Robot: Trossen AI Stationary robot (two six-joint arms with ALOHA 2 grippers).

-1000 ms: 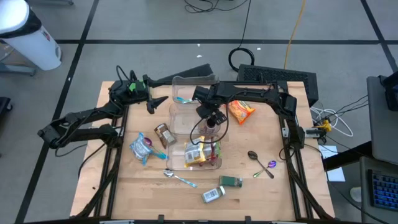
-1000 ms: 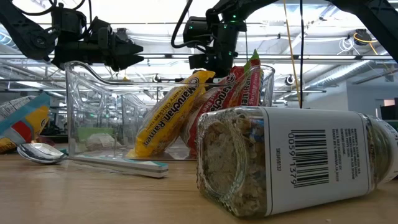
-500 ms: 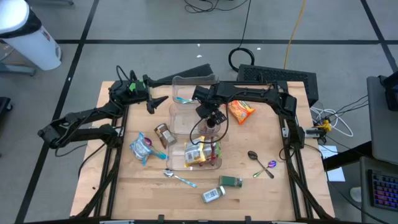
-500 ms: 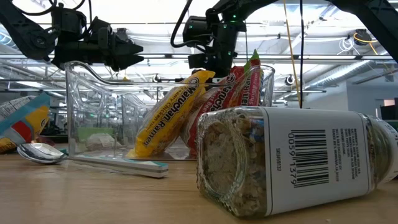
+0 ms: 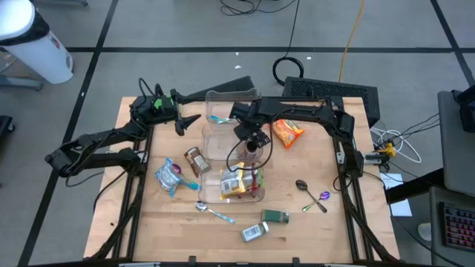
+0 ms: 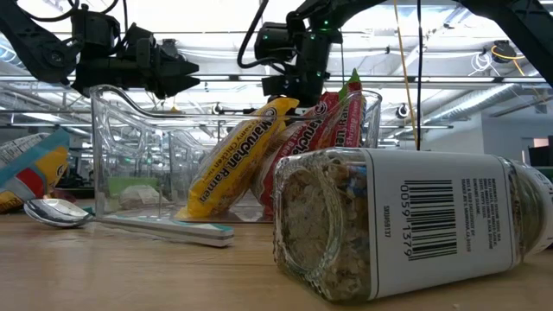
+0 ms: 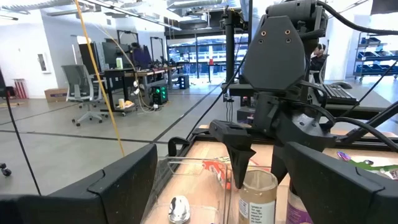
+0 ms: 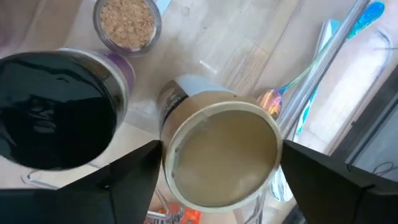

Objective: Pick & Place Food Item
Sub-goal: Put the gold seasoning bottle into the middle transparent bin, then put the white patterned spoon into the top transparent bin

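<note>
Jar (image 8: 221, 152) with the pale lid stands upright in the clear bin (image 5: 223, 137), directly between the right jaws (image 8: 217, 171), which are apart, one either side. Descend straight, centred on the lid (neighbouring jars crowd close), then close. Left jaws (image 5: 191, 122) wait apart, beside the bin.

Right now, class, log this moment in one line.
right hand: open around jar | left hand: open, hovering apart

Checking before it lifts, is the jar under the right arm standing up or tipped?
Upright: the jar shows its round top, between the right gripper's open fingers.
</note>
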